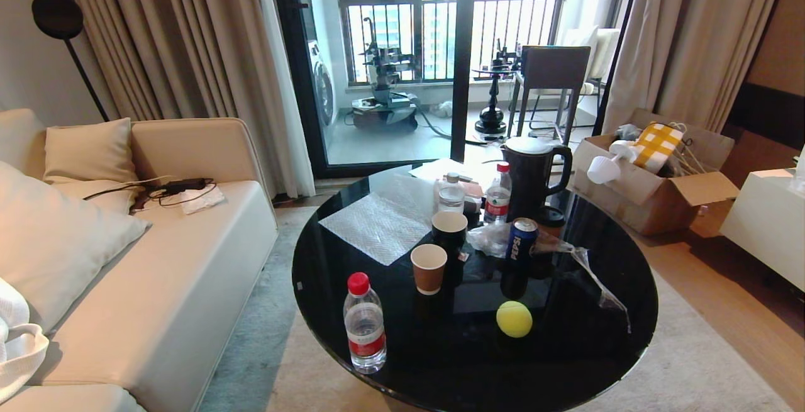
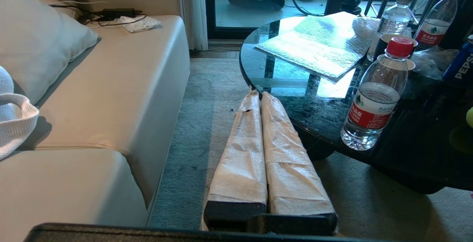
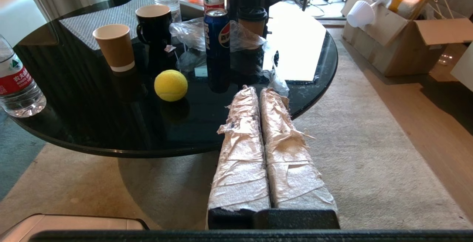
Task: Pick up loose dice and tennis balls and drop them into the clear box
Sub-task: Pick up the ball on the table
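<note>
One yellow-green tennis ball (image 1: 514, 319) (image 3: 170, 85) lies near the front of the round black glass table (image 1: 604, 355); a sliver of it shows in the left wrist view (image 2: 470, 117). No dice and no clear box show in any view. My left gripper (image 2: 258, 94) hangs shut and empty over the carpet beside the table's left edge, its paper-wrapped fingers pressed together. My right gripper (image 3: 257, 90) is likewise shut and empty, in front of the table's near right edge, to the right of the ball and apart from it. Neither arm shows in the head view.
On the table stand a water bottle (image 1: 365, 325), a paper cup (image 1: 429, 267), a black mug (image 1: 449, 229), a Pepsi can (image 1: 521, 239), a dark pitcher (image 1: 531, 176), crumpled plastic (image 1: 585, 261) and a bubble-wrap sheet (image 1: 383, 223). A sofa (image 1: 157, 286) lies left, a cardboard box (image 1: 654, 179) right.
</note>
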You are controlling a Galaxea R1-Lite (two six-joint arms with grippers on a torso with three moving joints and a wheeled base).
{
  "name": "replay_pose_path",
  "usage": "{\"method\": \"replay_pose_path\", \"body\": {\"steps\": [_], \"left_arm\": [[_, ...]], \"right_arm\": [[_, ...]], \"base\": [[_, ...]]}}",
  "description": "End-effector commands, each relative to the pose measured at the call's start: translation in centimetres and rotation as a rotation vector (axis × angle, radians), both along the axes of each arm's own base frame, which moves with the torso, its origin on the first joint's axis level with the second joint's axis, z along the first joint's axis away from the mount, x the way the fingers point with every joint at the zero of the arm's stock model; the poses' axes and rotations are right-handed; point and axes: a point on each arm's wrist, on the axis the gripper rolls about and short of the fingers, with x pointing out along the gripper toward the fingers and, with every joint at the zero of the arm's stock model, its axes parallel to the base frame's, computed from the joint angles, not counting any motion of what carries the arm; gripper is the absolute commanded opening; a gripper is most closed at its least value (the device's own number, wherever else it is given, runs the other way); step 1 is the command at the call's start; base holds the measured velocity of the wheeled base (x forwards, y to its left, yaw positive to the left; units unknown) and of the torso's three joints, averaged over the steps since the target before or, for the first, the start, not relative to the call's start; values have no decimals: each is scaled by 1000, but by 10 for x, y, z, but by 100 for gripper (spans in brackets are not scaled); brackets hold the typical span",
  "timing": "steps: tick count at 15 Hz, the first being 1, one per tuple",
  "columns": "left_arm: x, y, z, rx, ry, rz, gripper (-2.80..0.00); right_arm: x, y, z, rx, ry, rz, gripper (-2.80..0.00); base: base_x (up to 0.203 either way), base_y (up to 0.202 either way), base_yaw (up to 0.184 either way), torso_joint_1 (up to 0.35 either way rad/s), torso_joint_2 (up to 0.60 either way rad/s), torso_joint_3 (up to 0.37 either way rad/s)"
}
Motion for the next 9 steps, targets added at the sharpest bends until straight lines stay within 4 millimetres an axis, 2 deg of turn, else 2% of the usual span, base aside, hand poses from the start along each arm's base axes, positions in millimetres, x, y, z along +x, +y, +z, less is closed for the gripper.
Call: {"method": "replay_pose_path", "body": {"steps": [1, 9], "left_arm": [[0, 0, 0, 0, -1, 0, -280], [0, 0, 0, 0, 0, 0, -280]], "right_arm": [[0, 0, 0, -1, 1, 1, -280], [0, 0, 0, -11, 1, 4, -280]], "base": [[0, 0, 0, 0, 0, 0], [0, 0, 0, 0, 0, 0]]}}
